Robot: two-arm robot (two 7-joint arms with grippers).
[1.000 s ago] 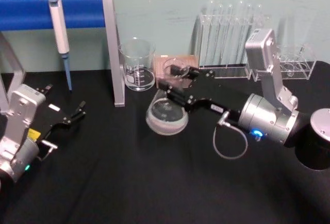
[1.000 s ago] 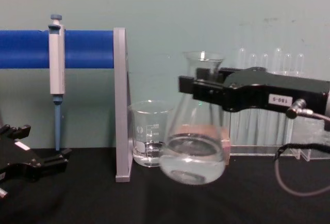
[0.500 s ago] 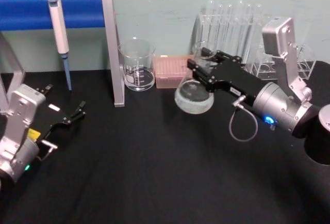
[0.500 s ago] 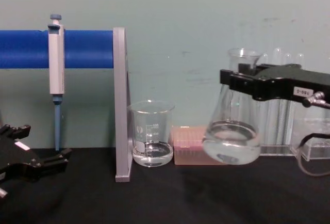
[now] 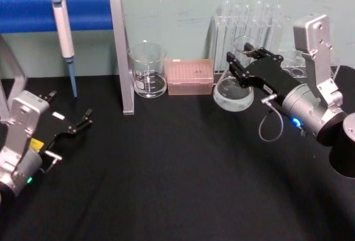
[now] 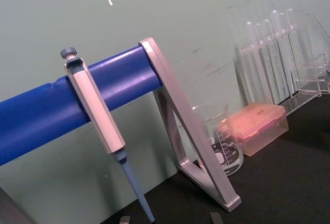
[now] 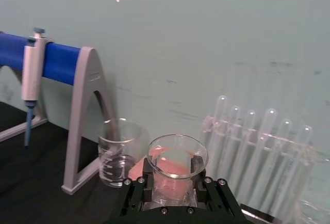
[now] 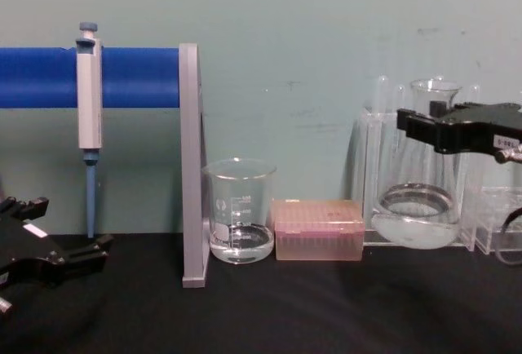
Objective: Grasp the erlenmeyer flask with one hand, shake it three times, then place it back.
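Observation:
The erlenmeyer flask [image 5: 233,95] is clear glass with liquid swirling in its wide base [image 8: 416,217]. It hangs low over the black table at the right, in front of the test tube rack [image 5: 248,34]. My right gripper [image 5: 244,61] is shut on its narrow neck just below the flared rim [image 7: 177,154], and its black jaws show on both sides of the neck in the chest view [image 8: 430,124]. My left gripper [image 5: 69,109] rests open near the table's left edge [image 8: 64,225], far from the flask.
A glass beaker [image 5: 147,70] and a pink tip box [image 5: 190,76] stand at the back centre. A pipette [image 5: 64,27] hangs on the blue bar stand, whose grey leg [image 5: 124,58] is left of the beaker. The black cylinder [image 5: 345,149] at the right edge is part of my right arm.
My right gripper has carried the flask to the right and back, from in front of the beaker and pink box to in front of the test tube rack. The left arm has not moved.

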